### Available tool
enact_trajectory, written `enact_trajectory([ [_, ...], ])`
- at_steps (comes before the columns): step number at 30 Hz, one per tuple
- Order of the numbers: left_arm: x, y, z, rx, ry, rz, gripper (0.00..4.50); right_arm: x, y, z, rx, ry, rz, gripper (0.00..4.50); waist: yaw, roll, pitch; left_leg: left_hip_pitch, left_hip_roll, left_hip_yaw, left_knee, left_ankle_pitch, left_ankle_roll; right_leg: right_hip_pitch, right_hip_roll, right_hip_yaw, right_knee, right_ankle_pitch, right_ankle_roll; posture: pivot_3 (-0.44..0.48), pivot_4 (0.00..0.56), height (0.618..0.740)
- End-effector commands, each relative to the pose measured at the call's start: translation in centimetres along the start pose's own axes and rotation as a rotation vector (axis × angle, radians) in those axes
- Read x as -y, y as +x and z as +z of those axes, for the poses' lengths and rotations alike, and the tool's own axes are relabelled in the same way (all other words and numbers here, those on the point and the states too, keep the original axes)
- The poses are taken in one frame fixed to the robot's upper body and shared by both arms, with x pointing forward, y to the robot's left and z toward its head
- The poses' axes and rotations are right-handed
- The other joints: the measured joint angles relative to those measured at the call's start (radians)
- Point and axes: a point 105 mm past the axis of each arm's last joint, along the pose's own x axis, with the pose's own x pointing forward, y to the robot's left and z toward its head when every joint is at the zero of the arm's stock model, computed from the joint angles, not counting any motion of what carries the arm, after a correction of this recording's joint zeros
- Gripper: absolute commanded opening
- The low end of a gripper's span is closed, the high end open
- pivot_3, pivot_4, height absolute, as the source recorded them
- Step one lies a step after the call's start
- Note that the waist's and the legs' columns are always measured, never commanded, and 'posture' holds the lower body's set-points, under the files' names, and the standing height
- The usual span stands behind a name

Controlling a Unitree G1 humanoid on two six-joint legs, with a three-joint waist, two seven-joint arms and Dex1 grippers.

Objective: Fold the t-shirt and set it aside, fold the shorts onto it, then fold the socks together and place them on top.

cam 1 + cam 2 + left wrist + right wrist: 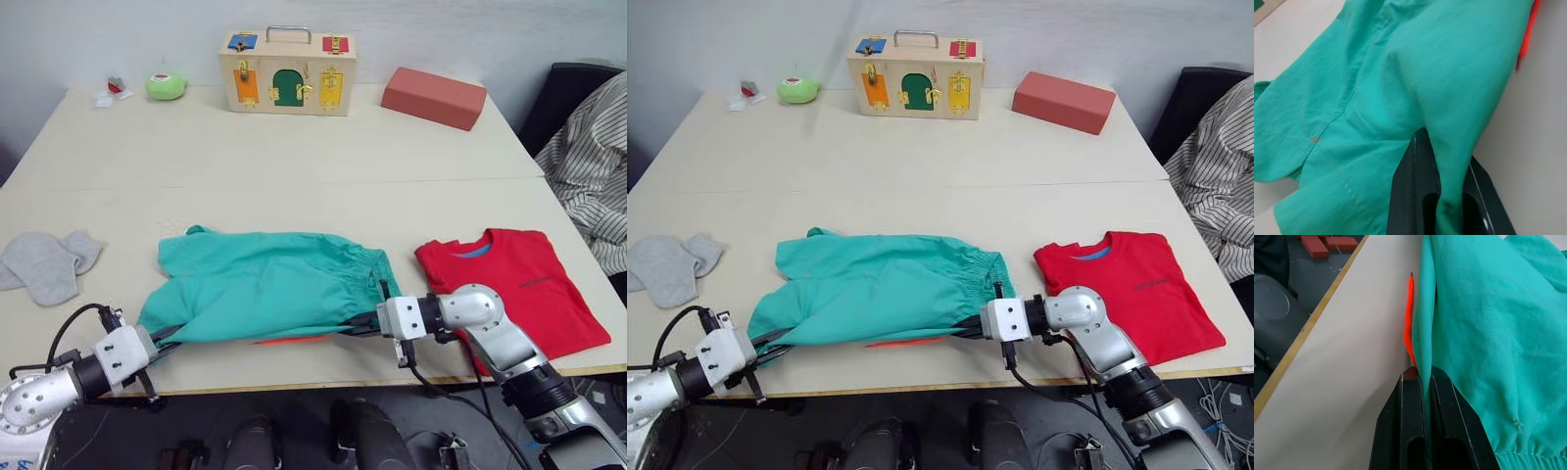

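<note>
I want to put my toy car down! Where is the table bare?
The widest bare patch is mid-table, between the wooden latch box and the shorts. A smaller one lies between the socks and the shorts. The near edge is crowded: both end effectors grip the shorts beside the t-shirt.

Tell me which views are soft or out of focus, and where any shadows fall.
Left wrist view: the black fingers at the near edge look soft, while the teal-green cloth shorts show sharp stitching. Right wrist view: the floor beyond the beige table's edge is blurred. Left eye view: lighting is even, with a faint shadow under the shorts' near hem.
</note>
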Motion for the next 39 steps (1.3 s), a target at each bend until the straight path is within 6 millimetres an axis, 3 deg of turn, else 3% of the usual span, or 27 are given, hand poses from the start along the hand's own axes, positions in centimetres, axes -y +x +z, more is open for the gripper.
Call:
enact_trajectory([
  [1,-0.5,-1.2,-0.4,-0.036,-0.021,0.059,0.02,0.8,-1.7,-0.9,-0.04,0.005,-0.068,0.0,0.0,0.0,0.0,0.0,0.0,0.0,0.0,0.0,0.0,0.0,0.0,0.0,0.0,0.0,0.0,0.0,0.15,0.74],
  [2,-0.5,-1.3,-0.4,-0.023,-0.045,0.064,0.02,0.9,-1.8,-0.7,-0.013,0.062,-0.085,0.0,0.0,0.0,0.0,0.0,0.0,0.0,0.0,0.0,0.0,0.0,0.0,0.0,0.0,0.0,-0.001,0.0,0.15,0.74],
  [4,-0.6,-1.4,-0.2,-0.01,-0.081,0.066,0.66,1.0,-1.9,-0.4,0.013,0.09,-0.095,0.0,0.0,0.0,0.0,0.0,0.001,0.0,0.0,0.0,0.0,0.0,0.0,0.0,0.0,0.0,-0.001,0.0,0.15,0.74],
  [7,-0.2,-2.0,0.2,-0.015,-0.151,-0.01,1.57,0.3,-2.6,-0.3,0.014,0.129,-0.101,0.74,0.001,0.0,0.0,0.0,0.001,0.0,0.0,0.0,0.0,0.0,0.0,-0.001,0.0,-0.001,-0.001,0.0,0.15,0.74],
  [9,0.5,-3.4,0.6,-0.031,-0.271,-0.127,2.23,-0.2,-4.0,0.6,0.053,0.25,-0.141,1.43,0.001,0.0,0.0,-0.001,0.001,-0.001,0.0,0.0,-0.001,0.0,0.0,-0.001,0.0,-0.001,-0.001,0.0,0.15,0.74],
  [12,0.5,-5.2,2.2,-0.023,-0.477,-0.253,2.24,-1.0,-5.5,2.7,0.102,0.405,-0.158,2.47,0.002,0.001,0.001,-0.002,0.002,-0.002,0.0,-0.001,-0.002,-0.001,0.001,-0.002,-0.001,-0.002,-0.003,0.0,0.15,0.74],
  [15,-0.9,-5.6,3.9,0.018,-0.537,-0.283,2.24,0.1,-6.1,4.7,0.143,0.436,-0.254,2.47,0.002,0.002,0.001,-0.001,0.002,-0.003,0.0,-0.003,0.003,0.0,0.001,-0.002,-0.002,-0.002,-0.003,0.0,0.15,0.74],
  [17,-2.6,-4.8,5.3,0.088,-0.554,-0.26,2.24,1.1,-6.0,5.6,0.179,0.456,-0.338,2.47,0.002,0.002,0.001,-0.001,0.002,-0.004,0.0,-0.005,-0.002,0.0,0.002,-0.002,-0.002,-0.002,-0.004,0.0,0.15,0.74],
  [20,-4.4,-2.8,6.6,0.176,-0.542,-0.224,1.63,2.3,-4.7,6.3,0.214,0.467,-0.433,2.51,0.004,0.002,0.001,-0.001,0.002,-0.006,-0.002,-0.003,-0.006,0.0,0.003,-0.002,-0.001,-0.002,-0.004,0.0,0.15,0.74],
  [25,-3.8,1.3,7.1,0.192,-0.461,-0.314,0.02,4.1,-1.3,6.7,0.278,0.47,-0.55,2.51,-0.001,0.002,0.001,-0.002,0.001,-0.006,-0.004,0.002,-0.009,-0.001,0.003,-0.002,0.0,-0.002,-0.004,0.0,0.15,0.74],
  [28,-3.3,3.9,6.9,0.199,-0.394,-0.36,0.02,6.0,0.4,5.9,0.294,0.481,-0.659,2.51,-0.002,0.002,0.001,-0.002,0.001,-0.004,-0.006,0.002,-0.009,-0.002,0.004,-0.002,-0.001,-0.002,-0.004,0.0,0.15,0.74],
  [34,-3.6,9.1,6.8,0.272,-0.328,-0.287,0.02,7.4,3.9,6.0,0.315,0.443,-0.682,2.51,0.0,0.002,0.0,-0.003,0.001,-0.003,-0.003,0.002,-0.008,-0.002,0.004,-0.002,-0.001,-0.002,-0.004,0.0,0.15,0.74],
  [37,-3.1,11.3,6.5,0.265,-0.307,-0.253,0.0,7.3,4.6,5.5,0.312,0.457,-0.674,1.88,0.001,0.001,0.0,-0.003,0.0,-0.003,-0.002,0.003,-0.007,-0.002,0.004,-0.001,0.001,-0.002,-0.004,0.0,0.15,0.74],
  [39,-3.1,12.3,6.1,0.257,-0.301,-0.215,0.0,6.9,4.9,4.1,0.253,0.464,-0.676,1.18,-0.001,0.001,0.0,-0.003,0.0,-0.003,-0.002,0.003,-0.007,-0.002,0.004,-0.001,0.001,-0.002,-0.003,0.0,0.15,0.74],
])
